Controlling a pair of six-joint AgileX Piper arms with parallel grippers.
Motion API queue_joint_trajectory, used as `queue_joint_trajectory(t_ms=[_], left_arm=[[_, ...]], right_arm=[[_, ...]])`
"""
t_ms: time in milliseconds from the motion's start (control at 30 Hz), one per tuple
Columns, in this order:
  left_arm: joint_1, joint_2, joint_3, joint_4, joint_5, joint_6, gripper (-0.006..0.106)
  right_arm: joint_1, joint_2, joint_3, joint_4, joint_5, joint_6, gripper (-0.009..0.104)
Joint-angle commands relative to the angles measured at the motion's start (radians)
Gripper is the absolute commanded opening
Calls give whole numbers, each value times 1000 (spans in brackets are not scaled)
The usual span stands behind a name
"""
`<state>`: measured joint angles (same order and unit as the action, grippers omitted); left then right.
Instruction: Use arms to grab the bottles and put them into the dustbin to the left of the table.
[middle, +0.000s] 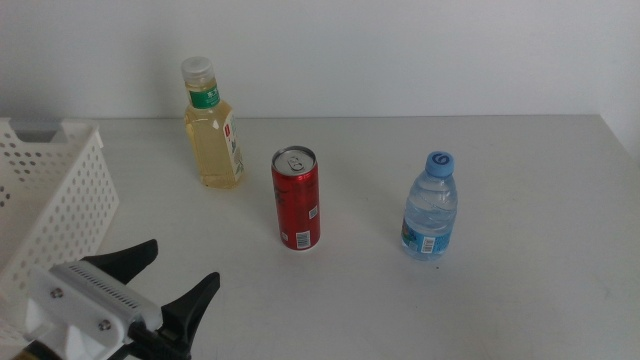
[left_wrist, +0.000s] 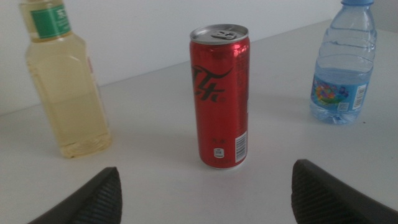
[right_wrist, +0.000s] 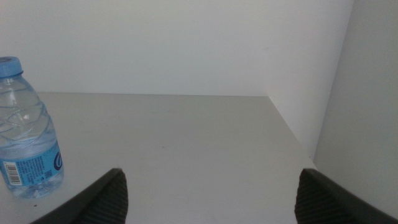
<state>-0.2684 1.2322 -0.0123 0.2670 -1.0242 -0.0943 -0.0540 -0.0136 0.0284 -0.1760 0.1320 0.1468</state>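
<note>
Nearest the middle camera: left gripper, low at the near left corner, dark jaws spread wide with nothing between them. Aimed, by the left wrist view, at the red can, which stands framed in the gap between the jaws but well short of them.

Upright in a loose row across the table: yellow-liquid bottle with white cap at the back left, red can in the middle, small water bottle with blue cap to the right. All three apart from one another, none touched.

White perforated dustbin at the left edge, just beside the left gripper, only partly in frame; contents not visible.

Right gripper out of the middle view, jaws likewise wide apart and empty in its own wrist view, water bottle off to one side of it, not between the jaws.

Step in hand, as a judgement: approach before a first grasp, nothing binned yet. Next move likely calls for pushing the left gripper forward until the jaws straddle the can at mid-height, then closing squarely; slim, tall can probably easy to tip if nudged off-centre.
</note>
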Motion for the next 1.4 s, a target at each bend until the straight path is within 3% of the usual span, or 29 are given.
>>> queue_joint_trajectory(t_ms=[0, 400, 733, 1033, 1367], left_arm=[[-4, 36, -56, 25, -79, -30, 93], [-4, 319, -289, 194, -102, -145, 93], [-4, 438, -439, 204, -97, -161, 93], [-9, 544, -560, 271, -93, -201, 93], [-21, 650, -667, 272, -94, -229, 93]], right_arm=[[-5, -21, -9, -9, -71, -11, 94], [-5, -21, -9, -9, -71, -11, 94], [-5, -21, -9, -9, -71, -11, 94], [-5, -21, -9, -9, -71, -11, 94], [-5, -21, -9, -9, -71, -11, 94]])
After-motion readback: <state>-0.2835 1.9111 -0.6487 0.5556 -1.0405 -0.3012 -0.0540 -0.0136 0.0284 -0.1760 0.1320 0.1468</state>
